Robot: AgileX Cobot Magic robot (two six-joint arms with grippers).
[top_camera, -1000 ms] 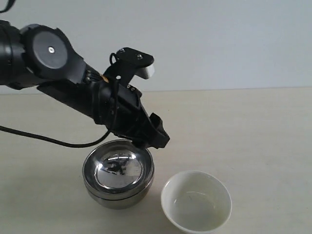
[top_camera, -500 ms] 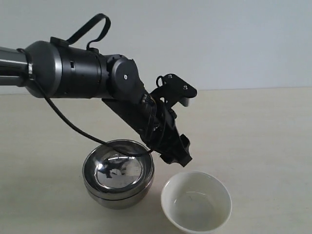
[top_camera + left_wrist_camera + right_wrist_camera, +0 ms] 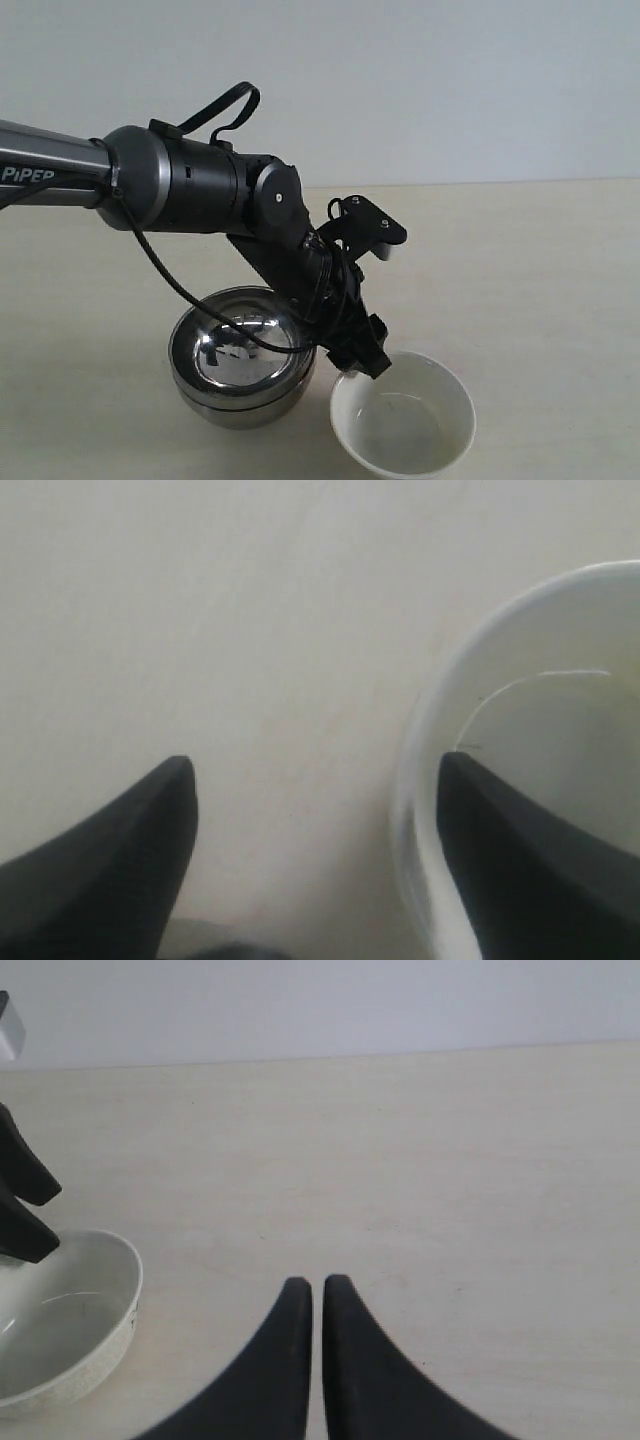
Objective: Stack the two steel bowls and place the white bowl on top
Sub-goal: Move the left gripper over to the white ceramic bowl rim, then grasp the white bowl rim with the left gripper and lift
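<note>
Transfer of my left gripper (image 3: 366, 359) from the steel bowls (image 3: 243, 352) to the white bowl (image 3: 402, 415). One second ago I was holding this gripper over the 1 o'clock rim of the steel pair. Now, in the exterior view, I am lowering it onto the 10 o'clock rim of the white bowl.

The left wrist view shows the jaws standing wide apart and holding nothing. One finger is dipping inside the white wall, and the other is hanging outside it over the bare bench (image 3: 540, 270). The rim is therefore lying between them.

The steel bowls are sitting nested, one inside the other, in the same place as before. I judge the first stage of the task finished.

The white bowl is resting upright on the bench at 4 o'clock from that stack, just beside it, and it has not shifted. It is not yet gripped or lifted.

My right gripper (image 3: 317, 1292) is idling well off at the white bowl's 3 o'clock side, with its fingers pressed nearly together on nothing.

I judge that the next move is calling for closing on the rim, then lifting toward 10 o'clock onto the stack. The glossy wall may be slipping in a thin pinch.
</note>
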